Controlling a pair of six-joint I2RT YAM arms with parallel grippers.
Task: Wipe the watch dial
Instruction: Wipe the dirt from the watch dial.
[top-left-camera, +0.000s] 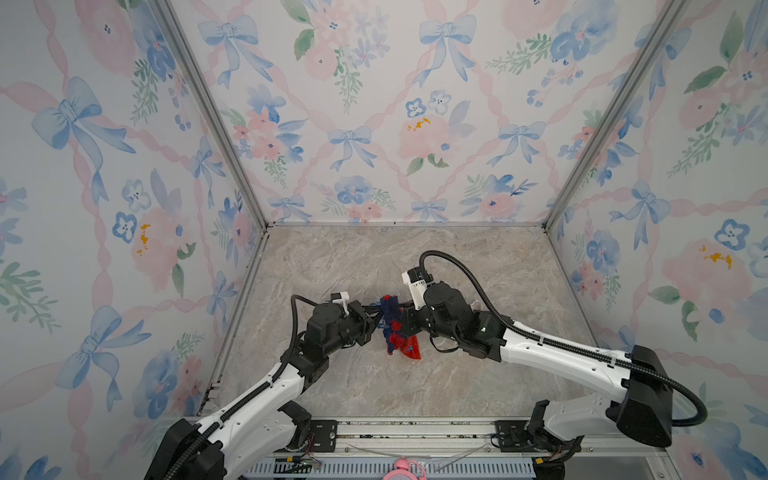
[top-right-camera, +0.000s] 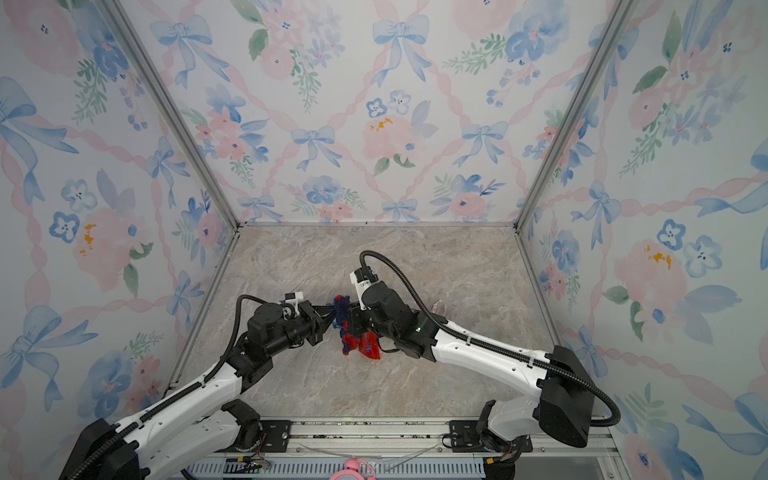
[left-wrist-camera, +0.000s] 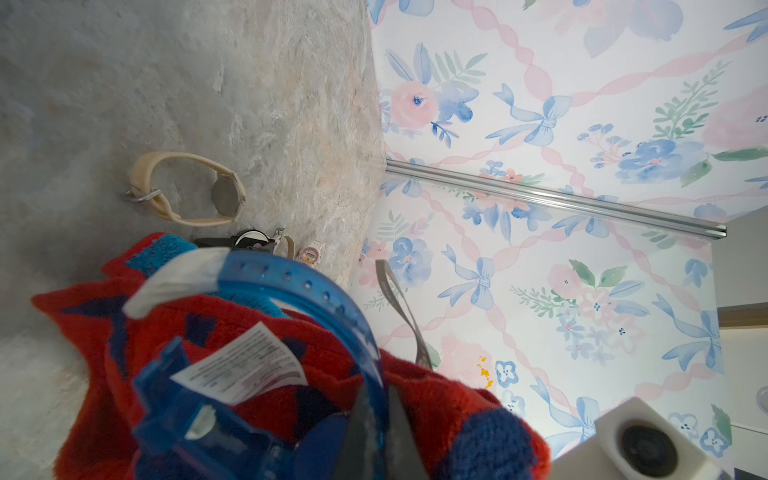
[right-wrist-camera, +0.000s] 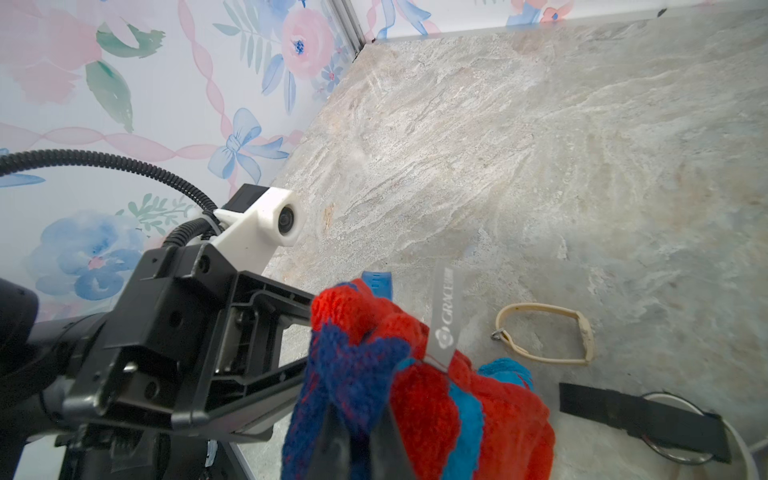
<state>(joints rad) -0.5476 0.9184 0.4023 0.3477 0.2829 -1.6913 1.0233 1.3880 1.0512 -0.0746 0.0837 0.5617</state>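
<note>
At the lower centre of both top views, the left fingers are pinched shut on the blue watch by its strap, while the right fingers are clamped on the red-and-blue cloth bunched against it. Nearby a beige watch and a black-strapped watch lie on the marbled grey surface. Floral walls with bows enclose it on three sides.

Blue see-thru watch, strap curled, held up vs red/blue fleecy cloth, over mid table.
</note>
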